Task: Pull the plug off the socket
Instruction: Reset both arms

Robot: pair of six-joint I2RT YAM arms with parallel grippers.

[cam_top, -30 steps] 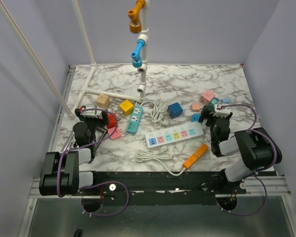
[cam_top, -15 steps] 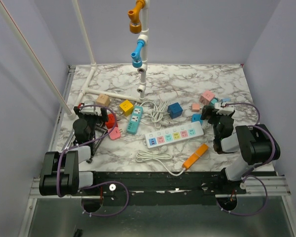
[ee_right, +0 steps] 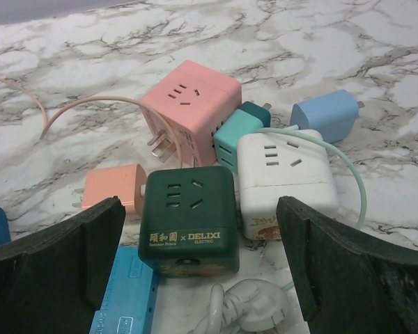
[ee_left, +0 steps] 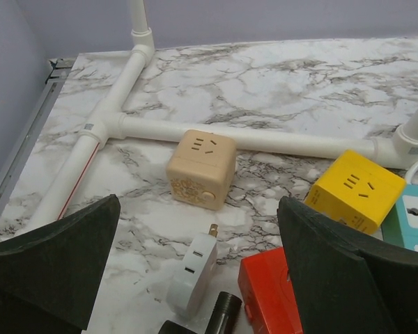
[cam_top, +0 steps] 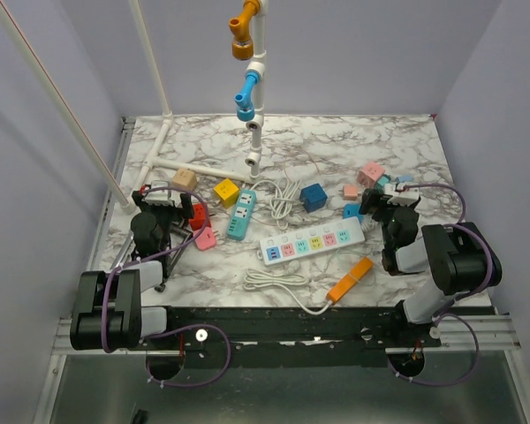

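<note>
Expecting a light, stiff, slippery socket (cam_top: pixel 311 240), pin its white body. Your left gripper (cam_top: pixel 170 201) and right gripper (cam_top: pixel 390 200) gape empty.

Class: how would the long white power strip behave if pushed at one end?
The power strip lies long and flat, so it would probably pivot and slide, not tip. Its body looks rigid; the marble table seems smooth, so little drag.

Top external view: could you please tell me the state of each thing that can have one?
left end effector: open, empty
right end effector: open, empty
socket: lying flat, untouched; whether a plug sits in it is too small to tell
</note>
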